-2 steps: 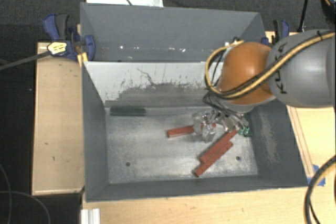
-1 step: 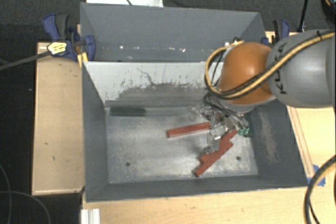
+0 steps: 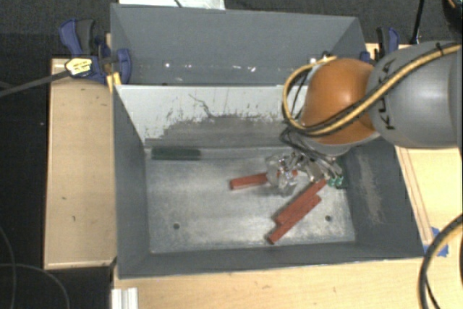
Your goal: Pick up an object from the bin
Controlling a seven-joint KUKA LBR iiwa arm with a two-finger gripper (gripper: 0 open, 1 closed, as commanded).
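Observation:
My gripper (image 3: 286, 177) is low over the bin floor right of centre, under the orange dome. Its metal fingers sit at the right end of a small red-brown bar (image 3: 248, 182) that lies nearly level on the floor. Whether the fingers close on that bar I cannot tell. A longer red-brown stick (image 3: 294, 211) lies slanted just below and to the right of the gripper, its upper end close to the fingers. A small green bit (image 3: 338, 182) shows to the gripper's right.
A dark green flat bar (image 3: 174, 153) lies at the back left of the floor, along the foot of the rear wall. The arm and its cables cover the bin's right back corner.

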